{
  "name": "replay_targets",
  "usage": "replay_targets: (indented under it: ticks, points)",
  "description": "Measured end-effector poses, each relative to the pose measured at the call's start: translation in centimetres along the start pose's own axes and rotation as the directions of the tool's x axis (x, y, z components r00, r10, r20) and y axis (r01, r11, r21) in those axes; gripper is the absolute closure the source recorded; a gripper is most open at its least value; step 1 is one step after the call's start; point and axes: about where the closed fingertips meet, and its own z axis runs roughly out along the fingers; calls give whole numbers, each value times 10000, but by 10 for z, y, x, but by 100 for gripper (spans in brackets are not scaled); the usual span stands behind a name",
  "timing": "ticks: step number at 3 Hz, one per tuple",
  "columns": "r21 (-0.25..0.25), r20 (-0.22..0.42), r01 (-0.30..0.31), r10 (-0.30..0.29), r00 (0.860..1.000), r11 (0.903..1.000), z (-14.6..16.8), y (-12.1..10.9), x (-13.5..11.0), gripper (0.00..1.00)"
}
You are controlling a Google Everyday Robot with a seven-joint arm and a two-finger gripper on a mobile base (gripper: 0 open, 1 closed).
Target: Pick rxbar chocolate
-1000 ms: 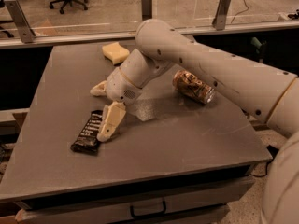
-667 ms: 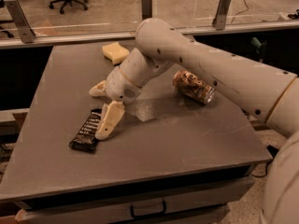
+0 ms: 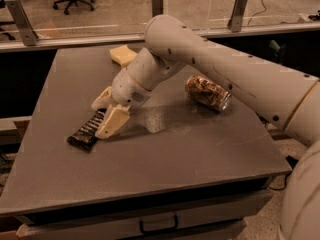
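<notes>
- The gripper [image 3: 98,120] is down at the tabletop [image 3: 200,159], well to the left of the dented gold-brown can [image 3: 207,92] and a little nearer the camera than it.
- Its two pale fingers [image 3: 113,123] are closed, not spread apart. One sits on the far side of the rxbar chocolate [image 3: 84,134], the other on the near side, over the bar's upper right end.
- The bar lies flat, further left of the can than the gripper is. Its long axis runs on a diagonal, from lower left up toward the can.
- The end of the bar nearer the can lies between the fingers. The rest sticks out beyond the fingertips, down and to the left.
- So the fingers stand across the narrow width, which looks like the right line for holding it. The near finger touches the wrapper. Whether the far one does too cannot be told.
- The bar is slim and rectangular, in a glossy dark wrapper with pale lettering in rows.
- A pale yellow sponge [image 3: 122,55] lies left of the can and further back, well apart from the bar.
</notes>
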Motion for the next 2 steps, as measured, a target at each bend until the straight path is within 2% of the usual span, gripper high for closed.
replay_targets:
  ticks: [1,2]
  points:
    - [3,-2,-2,2,10000,10000,-2,0,-2,100]
    - [5,-3,-3,3,10000,10000,-2,0,-2,100]
